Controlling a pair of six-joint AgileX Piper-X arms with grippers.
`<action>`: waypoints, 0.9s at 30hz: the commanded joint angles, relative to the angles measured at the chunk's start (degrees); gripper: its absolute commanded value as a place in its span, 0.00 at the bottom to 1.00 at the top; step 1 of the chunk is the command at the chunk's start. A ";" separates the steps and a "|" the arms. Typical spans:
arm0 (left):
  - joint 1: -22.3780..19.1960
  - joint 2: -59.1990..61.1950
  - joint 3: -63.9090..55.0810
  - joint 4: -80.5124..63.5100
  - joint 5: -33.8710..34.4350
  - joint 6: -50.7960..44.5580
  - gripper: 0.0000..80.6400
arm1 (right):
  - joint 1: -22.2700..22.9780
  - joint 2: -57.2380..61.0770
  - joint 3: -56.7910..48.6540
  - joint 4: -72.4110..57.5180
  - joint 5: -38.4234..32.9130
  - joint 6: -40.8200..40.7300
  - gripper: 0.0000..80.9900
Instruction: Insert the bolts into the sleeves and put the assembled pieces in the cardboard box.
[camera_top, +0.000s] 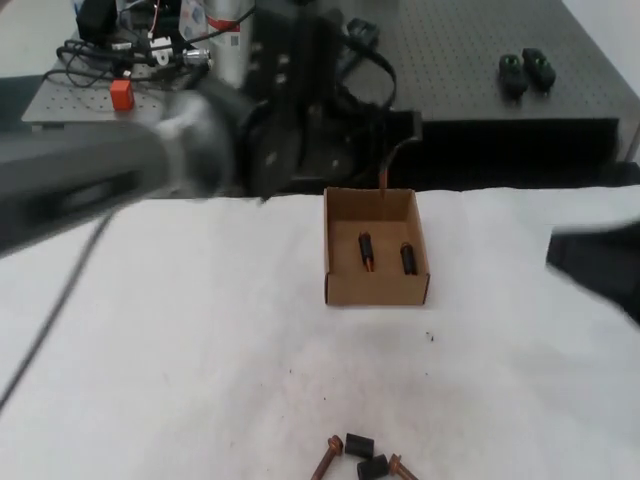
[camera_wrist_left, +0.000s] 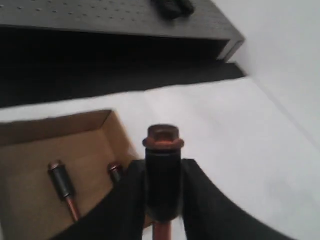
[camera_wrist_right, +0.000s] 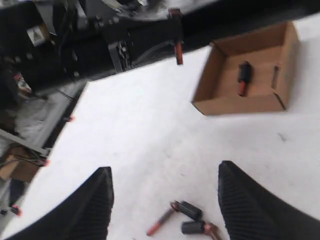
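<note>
Presently left jaws clamp black sleeve (camera_wrist_left: 162, 177) on copper bolt (camera_wrist_left: 163, 137); right jaws spread apart.

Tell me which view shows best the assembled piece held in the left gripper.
Left wrist view: the assembled piece is close, head and sleeve plain. High view: its shank, small. Right wrist view: a blurred shank.

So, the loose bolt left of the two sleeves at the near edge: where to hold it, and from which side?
Probably mid-shank, from straight above, closing across the shank. The bolt lies flat on the white cloth, and its head sits close to a sleeve, so only the shank has free room on both sides.
</note>
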 joint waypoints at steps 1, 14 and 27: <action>0.13 8.67 -11.28 9.12 -0.05 2.71 0.01 | -0.47 -0.18 -0.35 14.45 10.35 -9.76 0.56; 0.13 25.89 -30.55 25.08 -0.48 2.60 0.07 | -0.47 -0.18 -0.35 15.31 13.52 -10.53 0.56; 0.13 25.32 -30.58 25.44 1.70 -1.99 0.30 | 1.09 4.87 -1.67 18.73 12.62 -15.33 0.55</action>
